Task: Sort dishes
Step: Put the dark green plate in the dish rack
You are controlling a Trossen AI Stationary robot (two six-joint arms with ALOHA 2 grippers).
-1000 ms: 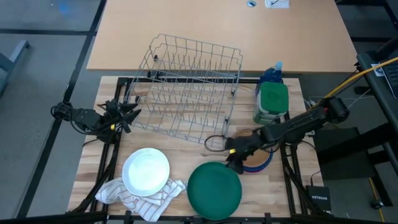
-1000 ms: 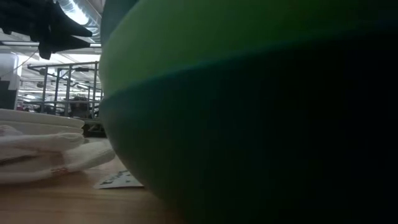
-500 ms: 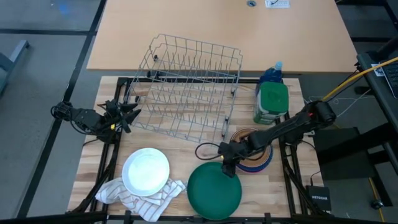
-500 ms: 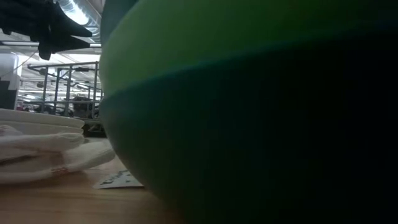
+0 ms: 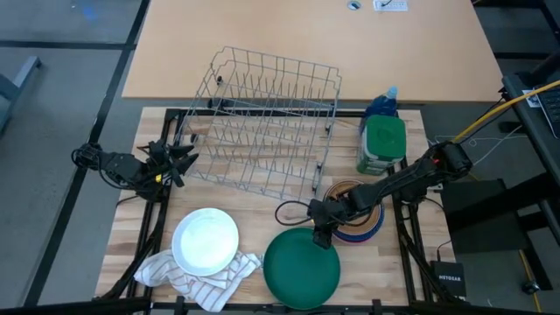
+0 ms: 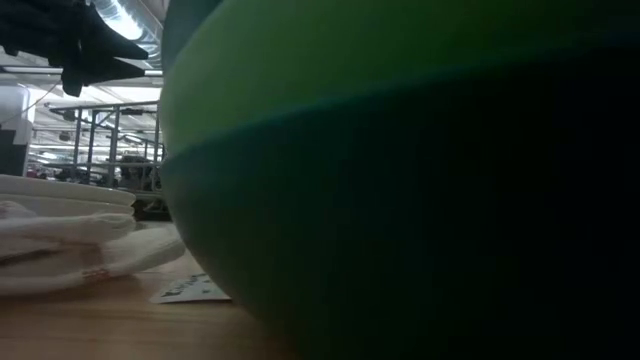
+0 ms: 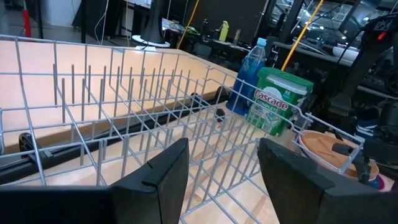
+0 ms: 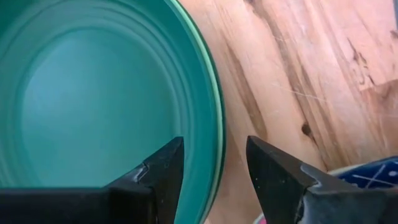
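Parked at the table's left edge: left gripper (image 5: 181, 161), fingers apart and empty, pointed at the wire dish rack (image 5: 267, 122) just beside it. Lay in the near left part of the wooden table (image 5: 252, 222): white plate (image 5: 206, 241), resting partly on the white striped cloth (image 5: 208, 278). Sat right of that, at the near edge: dark green plate (image 5: 302, 268), flat on the wood and filling most of the low view. Hung over its far rim: right gripper (image 5: 320, 233), fingers spread either side of the rim, seemingly not yet touching it, nothing gripped. Stood just right of the gripper: stack of dishes (image 5: 354, 220), tan-brown on top, blue below. Farther back on the right: green-lidded Cascade container (image 5: 382, 145), blue bottle (image 5: 381, 104) just behind it.
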